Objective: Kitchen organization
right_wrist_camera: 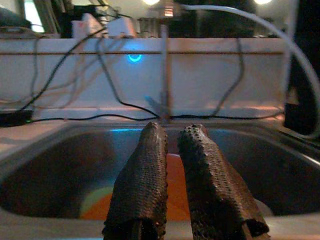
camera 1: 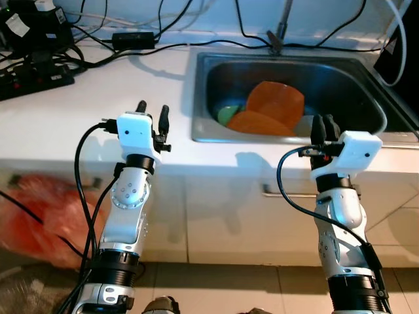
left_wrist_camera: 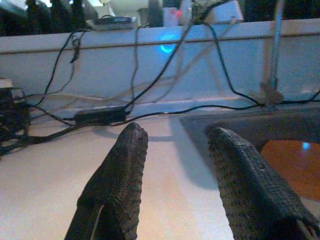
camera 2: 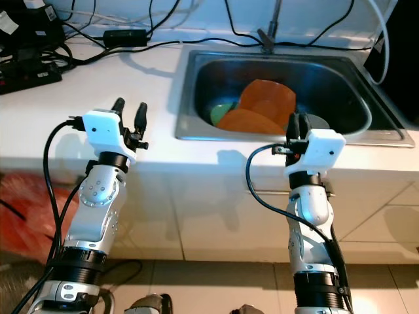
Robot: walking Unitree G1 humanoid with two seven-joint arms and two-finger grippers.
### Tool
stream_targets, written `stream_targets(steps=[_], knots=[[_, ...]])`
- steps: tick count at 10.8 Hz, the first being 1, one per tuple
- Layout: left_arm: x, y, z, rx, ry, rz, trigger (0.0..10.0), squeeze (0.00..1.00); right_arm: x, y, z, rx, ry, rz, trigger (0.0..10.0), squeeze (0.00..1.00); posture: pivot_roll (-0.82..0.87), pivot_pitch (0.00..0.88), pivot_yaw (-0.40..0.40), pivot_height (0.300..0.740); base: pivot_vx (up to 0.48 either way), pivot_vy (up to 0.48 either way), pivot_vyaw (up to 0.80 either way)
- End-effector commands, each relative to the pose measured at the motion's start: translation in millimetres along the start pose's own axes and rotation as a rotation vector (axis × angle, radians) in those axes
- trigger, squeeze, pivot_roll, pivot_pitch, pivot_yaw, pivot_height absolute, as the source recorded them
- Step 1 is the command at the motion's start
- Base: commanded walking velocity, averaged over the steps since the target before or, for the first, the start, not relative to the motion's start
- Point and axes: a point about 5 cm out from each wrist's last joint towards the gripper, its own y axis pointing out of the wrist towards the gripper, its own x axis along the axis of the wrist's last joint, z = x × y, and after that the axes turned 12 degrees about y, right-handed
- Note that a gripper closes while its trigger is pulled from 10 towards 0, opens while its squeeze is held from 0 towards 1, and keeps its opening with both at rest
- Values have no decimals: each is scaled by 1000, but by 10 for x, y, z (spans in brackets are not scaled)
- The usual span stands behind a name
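Two orange plates [camera 1: 275, 102] lean inside the steel sink [camera 1: 198, 98], with a green dish [camera 1: 226, 114] beside them. My left gripper [camera 1: 152, 110] is held up over the front of the white counter [camera 1: 78, 124], left of the sink; it is open with nothing between its fingers [left_wrist_camera: 125, 175]. My right gripper [camera 1: 325, 122] hovers at the sink's front rim, just right of the plates, pointing into the basin. It is shut and holds nothing. In the right wrist view its fingers [right_wrist_camera: 142, 180] point toward the orange plate [right_wrist_camera: 172, 175].
A faucet [camera 1: 283, 26] rises behind the sink. Black cables, an adapter [camera 1: 133, 39] and a power strip [camera 1: 33, 80] lie at the counter's back left. A white hose [camera 1: 397, 46] hangs at the far right. A red plastic bag [camera 1: 39, 212] sits on the floor below left.
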Motion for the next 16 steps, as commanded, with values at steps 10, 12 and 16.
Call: stream_targets(steps=[10,12,16], knots=[[13,13,-100,-9,-1,-5,10000,0,56,25,-4,11,0,17,10000,0,75,120,-5,740,0,-480,0],[3,8,-107,-11,4,0,10000,0,50,19,22,25,5,23,10000,0,72,123,-5,740,0,-480,0],[-8,3,-130,-21,4,3,10000,0,23,-19,-22,10,0,38,10000,0,67,126,-2,740,0,-480,0]])
